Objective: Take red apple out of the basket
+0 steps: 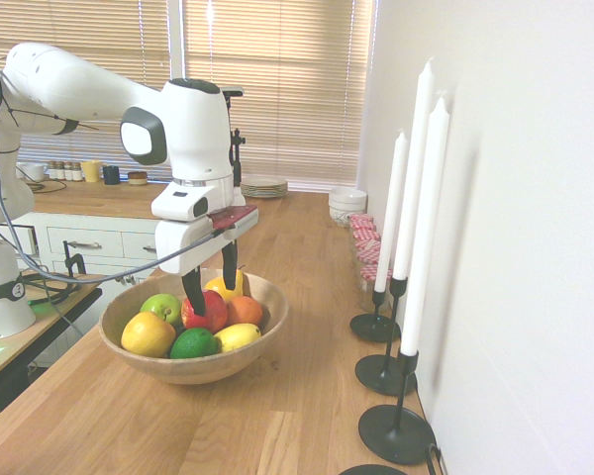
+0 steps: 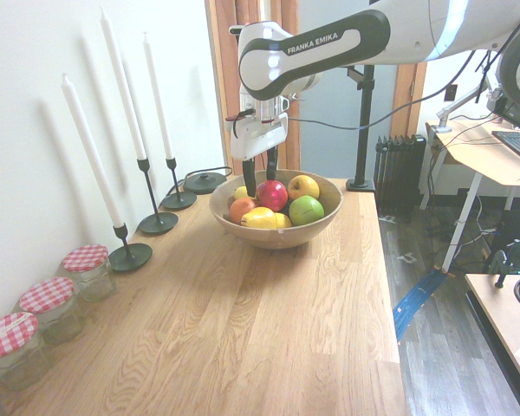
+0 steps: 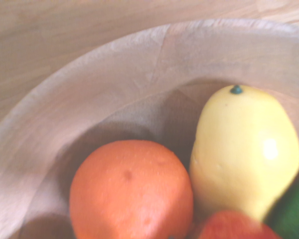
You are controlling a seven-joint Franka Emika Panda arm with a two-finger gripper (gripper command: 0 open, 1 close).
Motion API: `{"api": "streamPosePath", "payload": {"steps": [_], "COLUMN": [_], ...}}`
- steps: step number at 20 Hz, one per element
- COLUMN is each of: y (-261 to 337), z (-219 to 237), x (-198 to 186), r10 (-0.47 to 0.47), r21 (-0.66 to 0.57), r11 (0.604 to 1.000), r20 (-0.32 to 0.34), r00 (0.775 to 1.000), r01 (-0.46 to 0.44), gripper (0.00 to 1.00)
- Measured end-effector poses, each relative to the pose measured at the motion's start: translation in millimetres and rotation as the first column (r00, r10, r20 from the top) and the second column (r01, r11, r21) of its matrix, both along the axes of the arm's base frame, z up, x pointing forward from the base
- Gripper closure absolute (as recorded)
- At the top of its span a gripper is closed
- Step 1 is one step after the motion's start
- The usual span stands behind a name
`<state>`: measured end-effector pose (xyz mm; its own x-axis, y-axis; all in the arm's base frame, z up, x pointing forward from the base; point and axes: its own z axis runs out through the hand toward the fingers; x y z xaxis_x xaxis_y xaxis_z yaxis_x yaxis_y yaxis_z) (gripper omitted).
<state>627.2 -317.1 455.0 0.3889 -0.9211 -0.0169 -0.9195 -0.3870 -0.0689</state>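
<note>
Inside basket (image 1: 267,307) rim, pincer (image 1: 211,287) spread wide w/ fingers straddling red apple (image 1: 208,310), fruit packed close.

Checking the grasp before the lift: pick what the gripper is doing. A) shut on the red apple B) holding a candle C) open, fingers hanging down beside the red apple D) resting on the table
C: the gripper stands open, its fingers flanking the red apple in the basket, nothing clamped.

basket (image 1: 268,309): 1 | red apple (image 1: 210,310): 1 | candles (image 1: 421,223): 3 | jars (image 2: 87,269): 4
</note>
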Motion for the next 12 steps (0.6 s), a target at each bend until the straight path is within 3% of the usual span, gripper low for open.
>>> {"api": "streamPosePath", "payload": {"steps": [6,7,12], "y": [-11,-11,-11], "z": [-25,-26,-26], "x": [-1,-2,-1], "r10": [-0.017,-0.017,-0.014], "r21": [0.021,0.023,0.023], "r11": [1.000,1.000,1.000], "r20": [-0.038,-0.042,-0.042], "r00": [0.999,0.999,0.999], "r01": [0.018,0.018,0.015], "gripper": [0.00,1.00,1.00]}}
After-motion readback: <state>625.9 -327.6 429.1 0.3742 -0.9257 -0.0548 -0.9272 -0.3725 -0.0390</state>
